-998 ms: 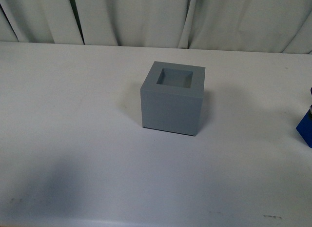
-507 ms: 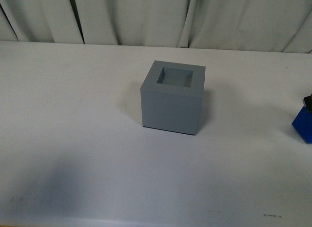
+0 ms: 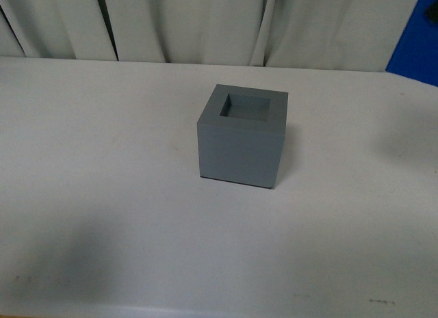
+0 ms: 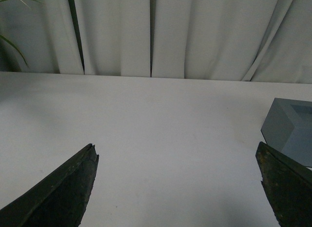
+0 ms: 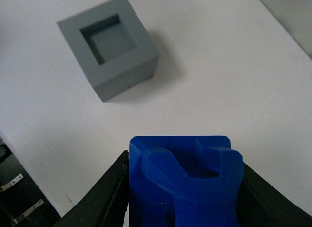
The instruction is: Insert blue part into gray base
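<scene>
The gray base [image 3: 242, 135] stands on the white table [image 3: 102, 161] at mid-table, its square recess facing up and empty. It also shows in the right wrist view [image 5: 108, 53] and at the edge of the left wrist view [image 4: 290, 129]. My right gripper [image 5: 183, 188] is shut on the blue part [image 5: 183, 180], held in the air well above the table and apart from the base. A corner of the blue part [image 3: 417, 41] shows at the upper right of the front view. My left gripper [image 4: 178, 161] is open and empty, low over the table, beside the base.
White curtains [image 3: 205, 24] hang behind the table's far edge. A plant leaf [image 4: 9, 22] shows in the left wrist view. The table's near edge [image 5: 29, 173] shows in the right wrist view, with dark equipment below it.
The blue part has risen from low at the right edge of the front view to its upper right corner. The gray base has not moved.
</scene>
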Controlling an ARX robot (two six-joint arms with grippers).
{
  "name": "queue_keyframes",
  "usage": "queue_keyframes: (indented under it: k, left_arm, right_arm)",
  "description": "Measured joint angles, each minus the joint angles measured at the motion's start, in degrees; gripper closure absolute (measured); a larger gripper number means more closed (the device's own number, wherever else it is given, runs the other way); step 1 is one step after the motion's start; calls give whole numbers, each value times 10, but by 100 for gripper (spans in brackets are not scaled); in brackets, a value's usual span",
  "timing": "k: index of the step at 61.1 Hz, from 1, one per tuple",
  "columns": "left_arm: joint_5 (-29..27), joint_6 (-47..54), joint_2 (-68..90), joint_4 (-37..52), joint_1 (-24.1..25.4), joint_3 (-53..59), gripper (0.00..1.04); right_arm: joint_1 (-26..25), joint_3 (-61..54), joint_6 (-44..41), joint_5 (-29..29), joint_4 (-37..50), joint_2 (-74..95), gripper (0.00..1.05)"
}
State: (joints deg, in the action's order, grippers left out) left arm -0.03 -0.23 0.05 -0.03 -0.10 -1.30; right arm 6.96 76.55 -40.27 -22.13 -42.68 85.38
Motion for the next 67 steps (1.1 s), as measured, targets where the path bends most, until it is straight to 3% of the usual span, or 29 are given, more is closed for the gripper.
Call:
queue_keyframes:
  k: [43,67]
  left_arm:
    - [0,0,0,0,0,0,6]
    - [0,0,0,0,0,0,6]
  right_arm:
    - [82,110,-32,-64,25,156,56]
    - [115,148,-60,-53,19,223,56]
